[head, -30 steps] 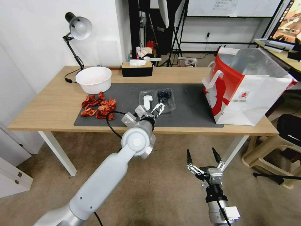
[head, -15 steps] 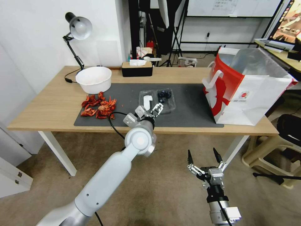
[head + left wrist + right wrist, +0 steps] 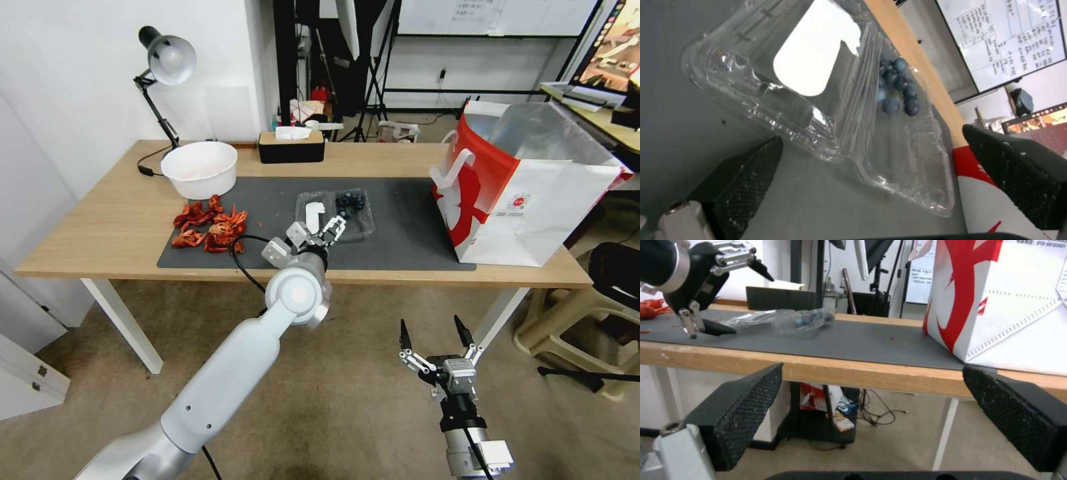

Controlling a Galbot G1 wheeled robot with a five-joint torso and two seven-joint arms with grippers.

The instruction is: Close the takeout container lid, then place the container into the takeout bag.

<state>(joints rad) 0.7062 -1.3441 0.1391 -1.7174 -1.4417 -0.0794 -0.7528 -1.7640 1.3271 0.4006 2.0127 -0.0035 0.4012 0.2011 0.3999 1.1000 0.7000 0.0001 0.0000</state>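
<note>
Two halves of the takeout container lie flat and open on the dark mat, near the middle of the worktop: the lid with its white spoon-shaped piece on the left, the tray with the dark blue food on the right. Nothing is closed yet.

Over the last second the left gripper has sunk a little, edged slightly forward and shifted a little left; the container itself has not moved. I read that as lining up on the lid's near edge, so the closing step seems only just begun.

In the left wrist view the fingers are spread wide, empty, one pad just beside the lid's near corner, not touching it as far as I can tell.

At the worktop's right end, well apart, stands the takeout bag, mouth open. The right gripper hangs parked below the worktop's near edge, its fingers open and holding nothing.
</note>
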